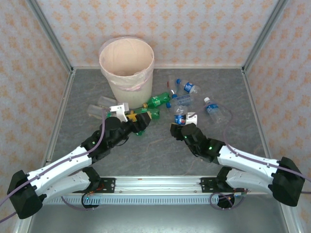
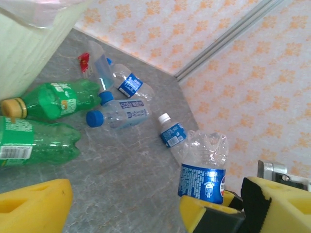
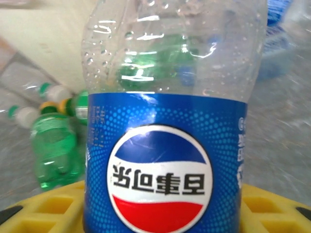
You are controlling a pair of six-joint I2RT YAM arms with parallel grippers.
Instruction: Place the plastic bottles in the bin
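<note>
Top view: the bin point(image 1: 126, 63) is seen upright at the far side of the table point(image 1: 160, 155), its pink liner folded over the rim. Loose bottles are scattered in front of it and to its right. The left pincer point(image 1: 136, 119) is held wide open beside a green bottle point(image 1: 154, 114), with nothing gripped. The right pincer point(image 1: 181, 122) is closed on a blue-label bottle point(image 1: 181, 118).

Left wrist: yellow fingers point(image 2: 29, 204) are spread wide, with bare table between them. Two green bottles are seen lying by the bin wall, with clear blue-capped bottles point(image 2: 121, 111) beyond.

Right wrist: the blue-label bottle is clamped between yellow fingers, and its label is seen upside down.
</note>
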